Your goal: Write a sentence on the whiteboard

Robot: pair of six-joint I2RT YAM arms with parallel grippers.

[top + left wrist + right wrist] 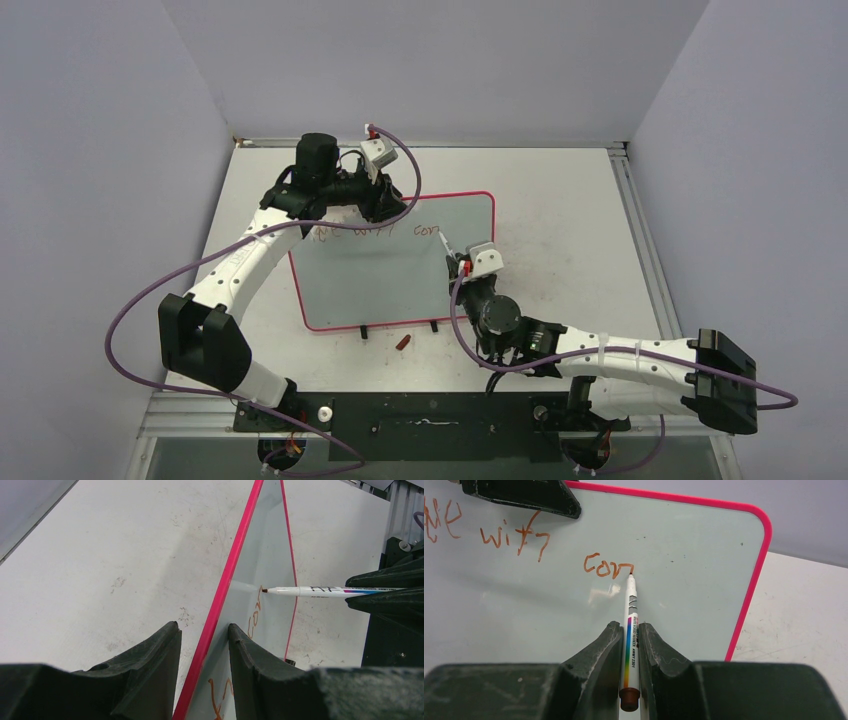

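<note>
The left gripper (202, 630), jaws clamped on the whiteboard (699, 580) rim, steadied it so the right gripper (628, 630), jaws shut on the marker (631, 600), could write the sentence (606, 569).

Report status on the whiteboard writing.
Left gripper straddles the whiteboard top rim, grip unclear. Right gripper shut on the marker, tip at the board. Sentence ends at "con"; board bare right of it.

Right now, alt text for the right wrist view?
The right gripper is shut on a white marker, its tip against the whiteboard just after the red-brown letters "con". The sentence begins further left, below the pink rim.
</note>
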